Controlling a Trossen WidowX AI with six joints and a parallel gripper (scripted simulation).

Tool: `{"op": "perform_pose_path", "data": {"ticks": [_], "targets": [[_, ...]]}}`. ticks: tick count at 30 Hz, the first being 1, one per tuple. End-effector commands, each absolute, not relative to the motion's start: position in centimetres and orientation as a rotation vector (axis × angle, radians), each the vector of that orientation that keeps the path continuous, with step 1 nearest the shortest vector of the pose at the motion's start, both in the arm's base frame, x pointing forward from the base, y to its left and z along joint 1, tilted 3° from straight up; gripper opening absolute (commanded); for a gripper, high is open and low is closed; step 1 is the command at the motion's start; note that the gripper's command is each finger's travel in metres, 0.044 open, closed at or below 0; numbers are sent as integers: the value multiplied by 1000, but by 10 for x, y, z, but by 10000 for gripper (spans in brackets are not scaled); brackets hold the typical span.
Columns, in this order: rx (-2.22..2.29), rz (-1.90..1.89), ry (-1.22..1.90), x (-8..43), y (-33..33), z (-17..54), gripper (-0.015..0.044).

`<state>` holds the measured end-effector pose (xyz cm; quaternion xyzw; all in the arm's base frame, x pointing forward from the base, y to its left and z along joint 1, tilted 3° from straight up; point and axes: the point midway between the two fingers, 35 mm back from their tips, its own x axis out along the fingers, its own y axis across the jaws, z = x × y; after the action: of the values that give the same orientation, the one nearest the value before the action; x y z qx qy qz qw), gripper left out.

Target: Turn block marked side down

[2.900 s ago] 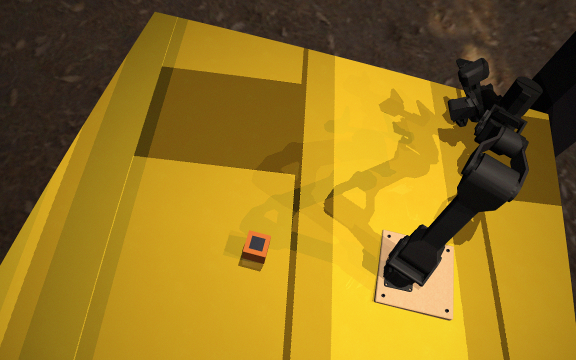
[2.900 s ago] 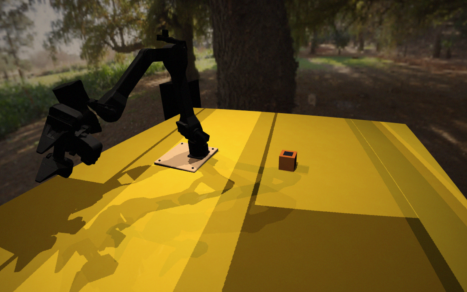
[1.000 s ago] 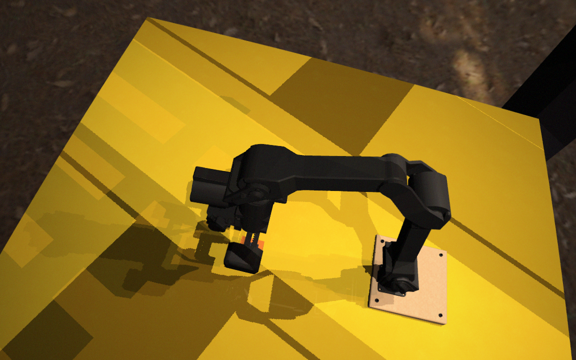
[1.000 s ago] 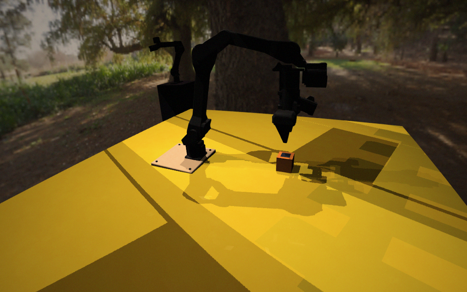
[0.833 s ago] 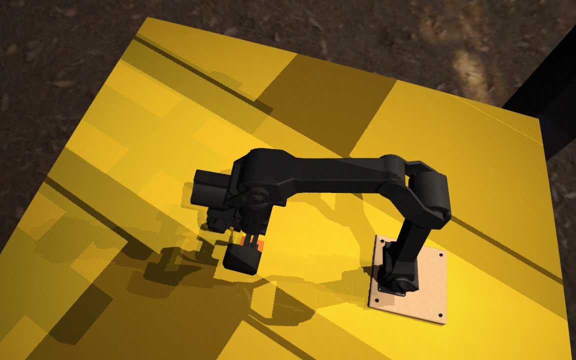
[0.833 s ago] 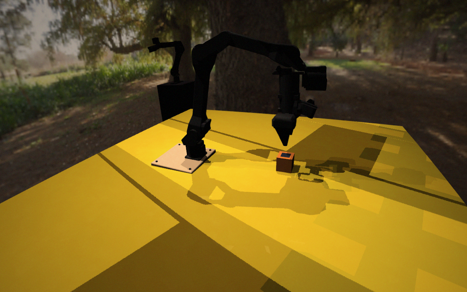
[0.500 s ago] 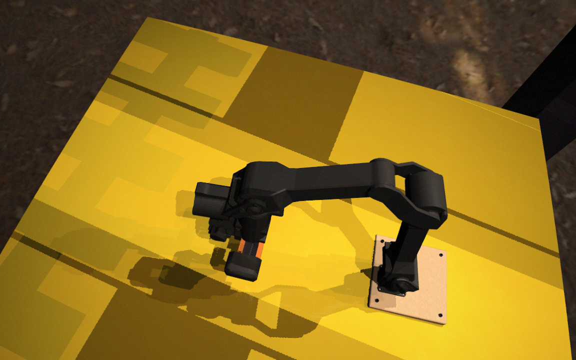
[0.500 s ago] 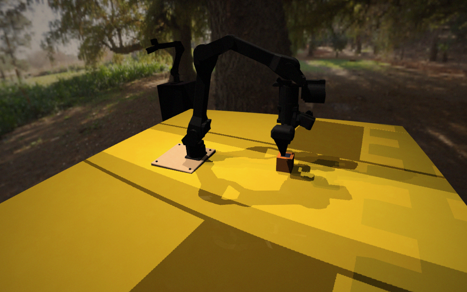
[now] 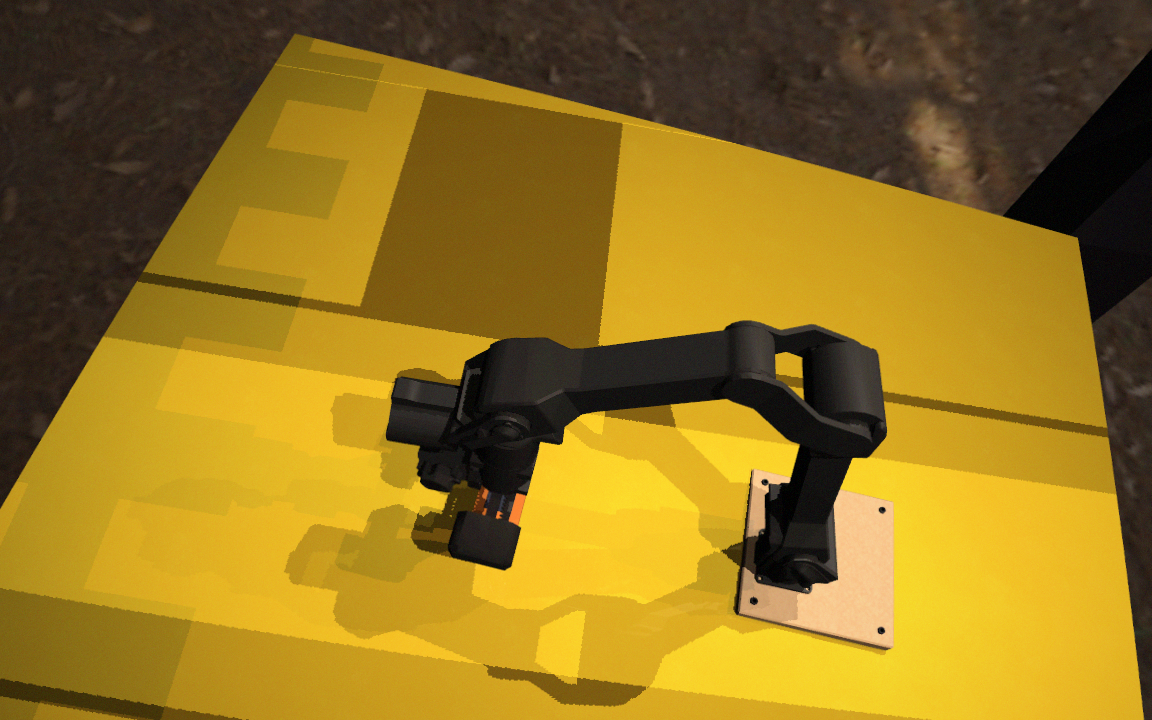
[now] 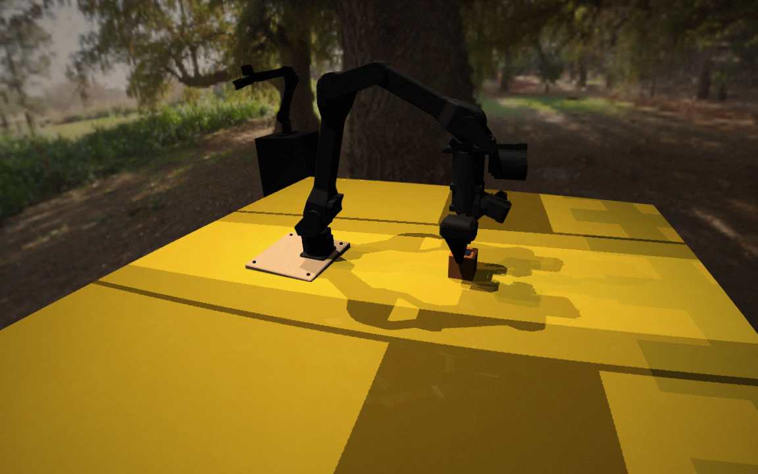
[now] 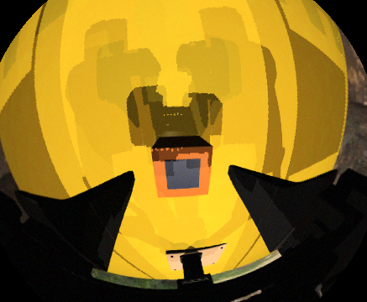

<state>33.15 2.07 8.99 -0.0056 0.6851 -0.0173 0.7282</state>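
The orange block [image 10: 468, 270] [image 11: 162, 184] rests on the yellow table [image 9: 813, 268] [image 10: 164, 377] [image 11: 183, 222]. Its marked side, with a dark blue-grey square [image 11: 183, 178], faces up. My gripper [image 11: 182, 173] points down and is wide open. In the wrist view its two fingers stand left and right of the block, with a gap on each side, and nothing is held. In the top view the near finger and the gripper body hide most of the block. In the exterior view the near finger's tip hangs in front of the block's upper part.
The arm's pale base plate [image 9: 857, 573] [image 10: 276, 264] [image 11: 210, 256] is bolted on the table on the arm's side of the block. A second dark arm [image 10: 289, 94] on a black pedestal [image 10: 284, 162] stands beyond the table. Shadows of the arm cross the table.
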Motion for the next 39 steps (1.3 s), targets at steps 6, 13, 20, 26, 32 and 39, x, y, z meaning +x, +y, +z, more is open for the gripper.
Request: {"op": "perform_pose_path", "data": {"ticks": [6, 13, 20, 26, 32, 39], "targets": [[-15, -45, 1507, 332, 19, 75, 440], [-15, -45, 1507, 332, 19, 71, 361], [-15, -45, 1507, 332, 19, 71, 217], [-15, -45, 1507, 332, 19, 71, 177], [-15, -45, 1507, 332, 19, 71, 137], [-15, -45, 1507, 332, 19, 75, 51]]}}
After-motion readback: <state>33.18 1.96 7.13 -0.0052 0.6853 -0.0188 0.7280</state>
